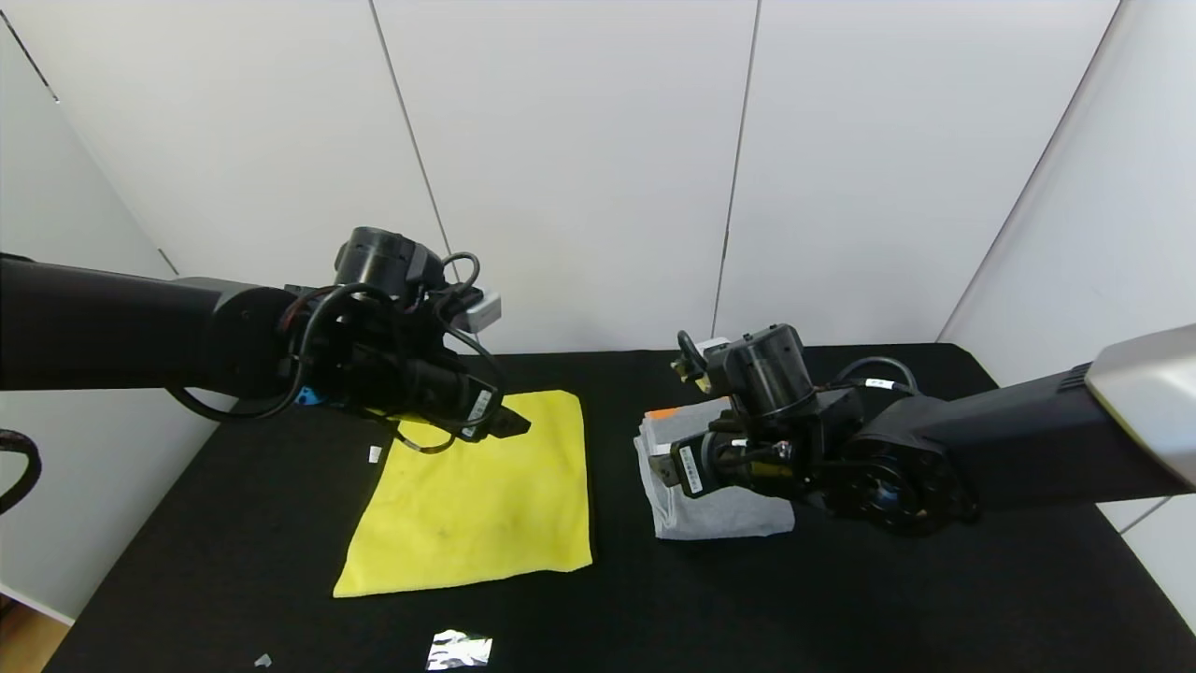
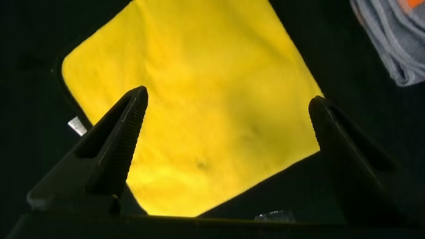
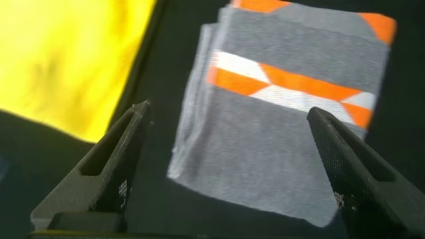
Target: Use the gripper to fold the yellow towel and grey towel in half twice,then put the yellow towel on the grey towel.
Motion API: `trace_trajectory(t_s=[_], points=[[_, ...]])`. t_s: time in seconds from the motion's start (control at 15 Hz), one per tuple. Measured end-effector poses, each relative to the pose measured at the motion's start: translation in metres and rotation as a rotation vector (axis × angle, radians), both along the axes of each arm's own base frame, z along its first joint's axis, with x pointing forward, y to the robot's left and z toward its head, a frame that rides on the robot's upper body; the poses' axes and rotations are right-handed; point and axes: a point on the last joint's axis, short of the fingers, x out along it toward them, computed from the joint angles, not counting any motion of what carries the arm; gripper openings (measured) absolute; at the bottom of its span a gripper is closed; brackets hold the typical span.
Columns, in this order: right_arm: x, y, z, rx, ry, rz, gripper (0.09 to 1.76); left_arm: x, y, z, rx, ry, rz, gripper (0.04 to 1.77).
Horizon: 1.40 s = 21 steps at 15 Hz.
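Your left gripper (image 1: pixel 509 425), jaws spread and empty, is hovering over the far edge of the flat bright yellow microfibre towel (image 1: pixel 476 500), nearer than your right.

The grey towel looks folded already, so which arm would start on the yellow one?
Probably the left. Its open tool hangs over the far edge of the flat yellow towel, while the right tool, also open, hovers over the folded grey towel on the other side.

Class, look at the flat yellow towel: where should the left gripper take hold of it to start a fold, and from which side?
Probably a far corner of the yellow towel, from above: it lies flat, and the open left gripper hovers over that far edge.
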Motion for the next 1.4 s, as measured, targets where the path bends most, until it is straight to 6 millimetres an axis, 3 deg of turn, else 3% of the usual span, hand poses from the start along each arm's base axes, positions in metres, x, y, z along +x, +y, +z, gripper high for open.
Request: trace_trajectory(t_s=[0.6, 1.07, 1.4], points=[[-0.024, 0.044, -0.002, 0.009, -0.003, 0.179, 1.71, -0.040, 0.067, -0.006, 0.101, 0.081, 0.085, 1.72], [-0.026, 0.071, -0.028, -0.018, 0.025, 0.225, 1.71, -0.063, 0.087, -0.034, 0.128, 0.190, 0.122, 1.72], [-0.030, 0.081, -0.045, -0.064, 0.041, 0.261, 1.71, -0.064, 0.100, -0.053, 0.147, 0.265, 0.145, 1.72]])
